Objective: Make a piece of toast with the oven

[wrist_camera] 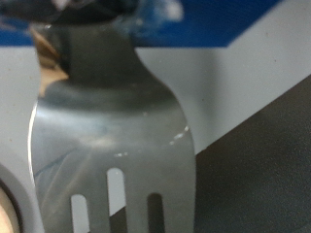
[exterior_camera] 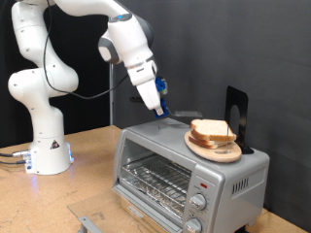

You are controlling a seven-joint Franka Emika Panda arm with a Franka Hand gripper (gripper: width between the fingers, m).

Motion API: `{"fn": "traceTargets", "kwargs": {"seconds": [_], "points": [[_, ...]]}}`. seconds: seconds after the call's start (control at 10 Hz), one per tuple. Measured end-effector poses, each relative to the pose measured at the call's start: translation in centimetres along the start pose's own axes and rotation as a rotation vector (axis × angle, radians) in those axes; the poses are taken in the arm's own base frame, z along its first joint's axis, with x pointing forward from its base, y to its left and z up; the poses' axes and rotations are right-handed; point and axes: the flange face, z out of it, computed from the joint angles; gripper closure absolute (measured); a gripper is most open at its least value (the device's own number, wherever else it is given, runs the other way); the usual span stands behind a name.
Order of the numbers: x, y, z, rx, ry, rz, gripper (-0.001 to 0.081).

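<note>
Close against the wrist camera, the gripper pinches the handle of a slotted metal spatula, its broad brushed-steel blade scratched and cut by long rounded slots. In the exterior view the boxy silver-grey toaster oven stands nearest, its open front showing a wire rack and round knobs down the exterior view's right. On its flat top a round wooden plate carries stacked pale bread slices, which the spatula reaches toward.
</note>
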Motion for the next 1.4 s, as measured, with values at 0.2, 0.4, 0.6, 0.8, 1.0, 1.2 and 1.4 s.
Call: {"fn": "traceTargets", "kwargs": {"seconds": [0.2, 0.4, 0.6, 0.8, 1.0, 1.2, 1.4], "points": [[0.1, 0.3, 0.4, 0.000, 0.007, 0.035, 0.0408], [0.7, 1.1, -0.5, 0.052, 0.081, 0.141, 0.0406], [0.9, 2.8, -2.1, 0.080, 0.117, 0.208, 0.0406], [0.3, 5.4, -3.7, 0.072, 0.137, 0.250, 0.0407], [-0.5, 8.4, -5.5, 0.054, 0.168, 0.299, 0.0407], [-1.2, 10.9, -6.9, 0.048, 0.199, 0.340, 0.0407], [-2.0, 12.8, -7.9, 0.038, 0.222, 0.353, 0.0406]]}}
